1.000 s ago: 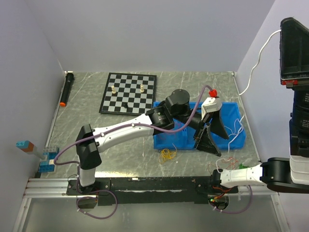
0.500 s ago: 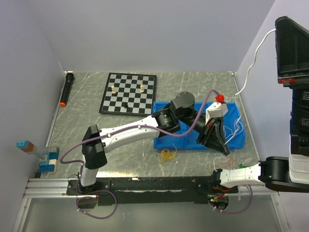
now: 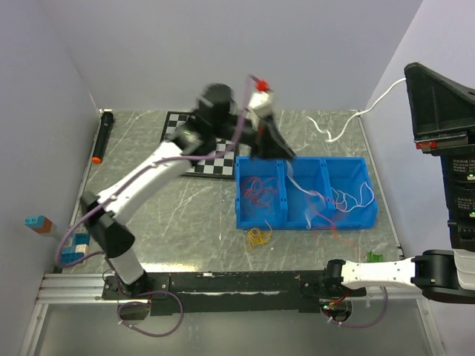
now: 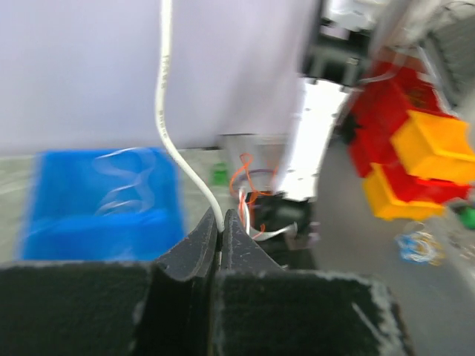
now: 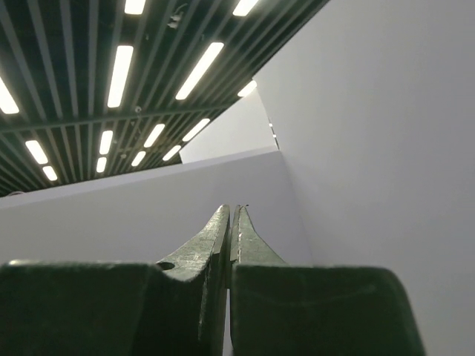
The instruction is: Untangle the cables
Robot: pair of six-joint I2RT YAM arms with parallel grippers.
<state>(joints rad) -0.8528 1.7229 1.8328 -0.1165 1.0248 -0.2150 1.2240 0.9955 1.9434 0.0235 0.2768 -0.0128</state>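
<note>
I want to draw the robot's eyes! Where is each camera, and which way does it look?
Top external: high behind the arms, looking down at the table; the left arm and right arm show.
Left wrist: on the raised left arm, looking along the left gripper, shut on a white cable, toward the blue bin.
Right wrist: points up at ceiling lights; the shut right gripper shows.
Shared: top and left wrist both show the blue bin and white cable.

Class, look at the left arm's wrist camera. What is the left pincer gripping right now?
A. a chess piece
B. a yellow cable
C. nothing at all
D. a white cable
D: the white cable runs down into the closed tips of the left pincer, and seen from above it trails down into the blue bin.
</note>
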